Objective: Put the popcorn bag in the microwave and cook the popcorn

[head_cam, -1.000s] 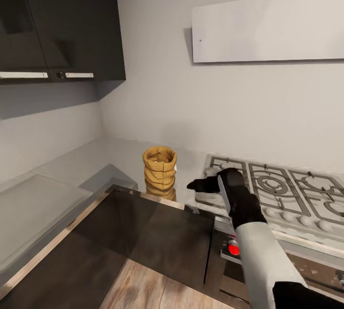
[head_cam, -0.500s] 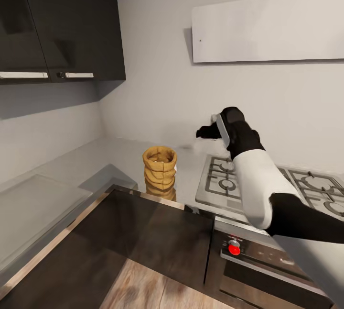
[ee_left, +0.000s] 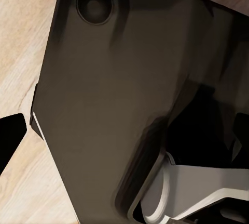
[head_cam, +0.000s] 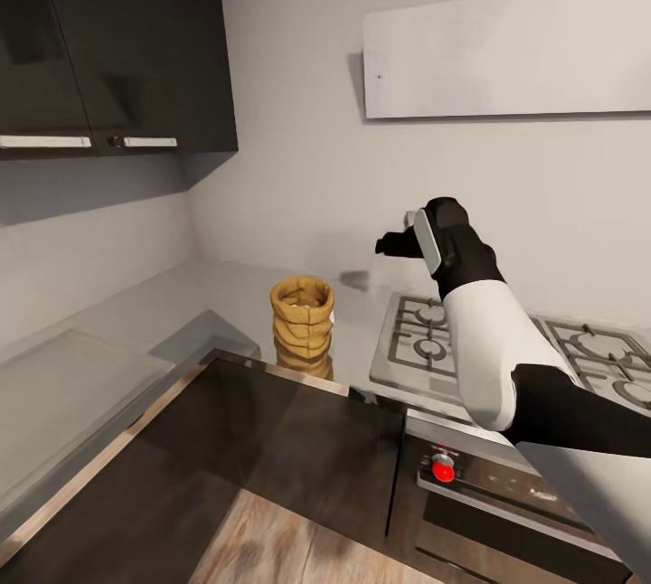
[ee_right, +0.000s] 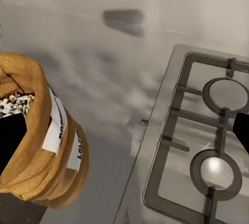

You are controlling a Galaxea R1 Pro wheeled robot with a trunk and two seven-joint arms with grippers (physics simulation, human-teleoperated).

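The popcorn bag (head_cam: 302, 322) stands upright on the grey glossy countertop (head_cam: 172, 308), its rolled rim open, with kernels showing inside. In the right wrist view the popcorn bag (ee_right: 39, 156) lies under one dark fingertip (ee_right: 10, 141), and white labels show on its side. My right gripper (head_cam: 391, 245) hangs in the air above the countertop, to the right of the bag and well higher than it, open and holding nothing. The right gripper (ee_right: 126, 135) has its fingers far apart. My left gripper (ee_left: 124, 135) is open over my own dark base. The microwave is out of view.
A steel gas hob (head_cam: 434, 344) lies right of the bag, and its grates (ee_right: 207, 146) show under the right gripper. Below it is a dark oven with a red knob (head_cam: 443, 470). Dark wall cabinets (head_cam: 117, 42) hang at the left. Wooden floor (ee_left: 21, 31) lies below.
My right arm has risen from just over the hob's front burner to well above the counter near the wall, then edged slightly right. The bag has not moved.
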